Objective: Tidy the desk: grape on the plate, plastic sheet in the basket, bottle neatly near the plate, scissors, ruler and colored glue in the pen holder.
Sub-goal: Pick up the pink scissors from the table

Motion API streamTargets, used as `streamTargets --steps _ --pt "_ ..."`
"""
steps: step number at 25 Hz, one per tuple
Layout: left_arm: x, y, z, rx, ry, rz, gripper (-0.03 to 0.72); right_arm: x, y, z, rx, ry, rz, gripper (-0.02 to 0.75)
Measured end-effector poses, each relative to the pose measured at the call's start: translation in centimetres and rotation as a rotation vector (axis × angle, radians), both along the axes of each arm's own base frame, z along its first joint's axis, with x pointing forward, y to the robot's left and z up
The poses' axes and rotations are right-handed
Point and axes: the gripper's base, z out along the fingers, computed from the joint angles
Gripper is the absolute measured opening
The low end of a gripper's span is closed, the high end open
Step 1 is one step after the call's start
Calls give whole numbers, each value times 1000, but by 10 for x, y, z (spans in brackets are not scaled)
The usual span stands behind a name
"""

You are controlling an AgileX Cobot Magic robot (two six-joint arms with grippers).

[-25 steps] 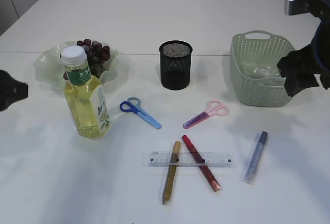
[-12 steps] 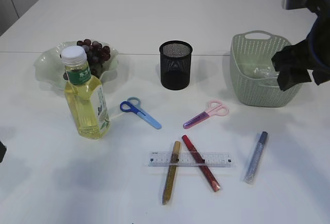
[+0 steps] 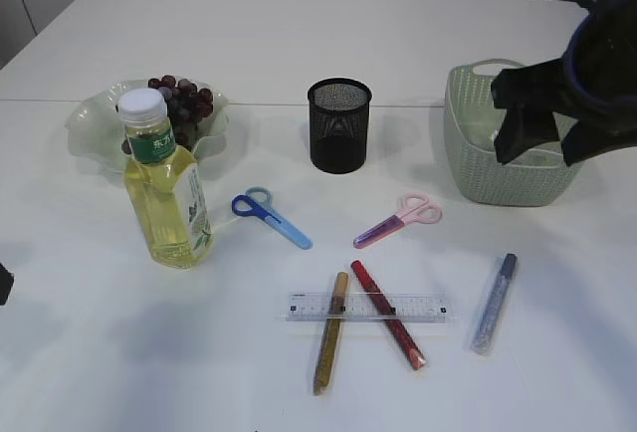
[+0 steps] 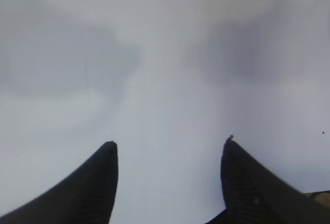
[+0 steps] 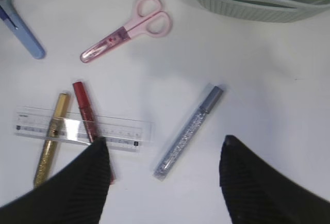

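Purple grapes [image 3: 179, 100] lie on the pale green plate [image 3: 92, 128], and the yellow bottle [image 3: 165, 191] stands upright in front of it. Blue scissors [image 3: 271, 216], pink scissors [image 3: 398, 219], a clear ruler [image 3: 366, 307] and gold [image 3: 330, 333], red [image 3: 389, 316] and silver glue [image 3: 495, 302] lie in front of the black mesh pen holder [image 3: 339, 124]. My right gripper [image 3: 542, 143] is open and empty, high in front of the basket [image 3: 476, 168], hiding most of its inside. From its wrist view [image 5: 164, 142] the silver glue [image 5: 190, 131] lies below. My left gripper [image 4: 170, 144] is open over bare table.
In the right wrist view I see the pink scissors [image 5: 126, 30], blue scissors [image 5: 21, 29], the ruler [image 5: 116, 133] lying across the gold [image 5: 49, 141] and red glue [image 5: 82, 105], and the basket rim [image 5: 258, 2]. A dark bit of the left arm [image 3: 3, 283] shows at the left edge.
My right gripper has moved left and turned in front of the basket. My left arm has drawn back and down to the left edge of the exterior view.
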Motion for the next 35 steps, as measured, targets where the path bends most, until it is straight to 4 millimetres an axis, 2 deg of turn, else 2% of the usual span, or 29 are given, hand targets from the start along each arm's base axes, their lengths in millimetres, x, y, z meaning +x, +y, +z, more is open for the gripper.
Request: streamTargets --steps 4,7,10,13,16,21,26,29,35 --pt "3 0 1 -4 -32 4 447 16 12 9 25 15 -13 524" --pt "3 -1 1 -9 -38 6 444 33 31 17 24 -19 -33 524" --pt "3 -1 1 -14 -37 9 443 54 54 15 38 -28 -63 524" --pt "3 -1 1 -20 -36 11 442 77 71 -1 42 0 -150 524" --pt "3 -1 1 -22 -36 12 442 94 80 -22 74 74 -282 524" --pt "3 -2 1 -28 -33 14 438 104 87 -63 60 263 -474 523" --pt "1 -3 1 -36 -6 15 438 107 96 -96 93 396 -567 523" --pt "0 -3 0 -37 6 15 438 109 97 -107 103 431 -609 523" --pt "-2 -3 0 -37 21 13 437 119 81 -116 129 442 -676 515"
